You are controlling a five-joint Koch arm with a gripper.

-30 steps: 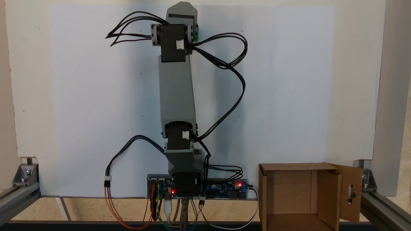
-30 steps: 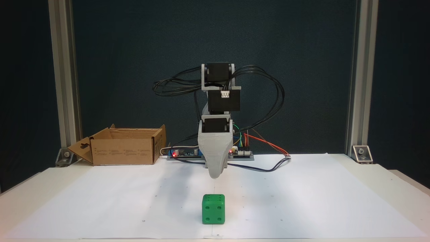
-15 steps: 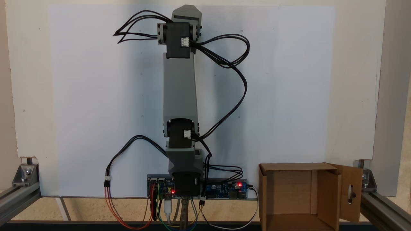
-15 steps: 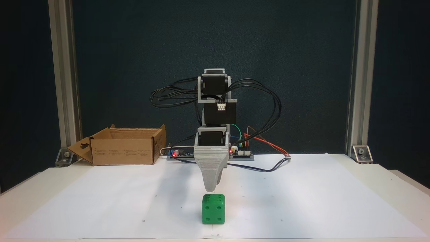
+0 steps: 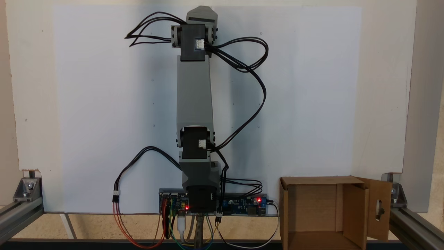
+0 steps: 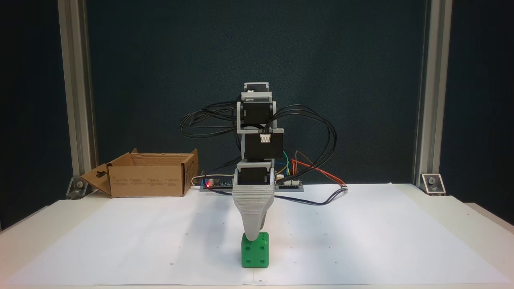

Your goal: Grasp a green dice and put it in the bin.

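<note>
Your gripper (image 6: 253, 237) hangs right over the green dice (image 6: 255, 253), its grey tip overlapping the dice's top edge. With one jaw lined up behind the other, I can't tell you whether it is apart or closed. The dice sits on the white paper sheet (image 6: 361, 241), well out front of the controller board (image 6: 289, 184). The bin (image 6: 150, 176) stands open, left of that board; the small print on its side is too tiny to read. Black cables (image 6: 317, 132) loop around the arm.
</note>
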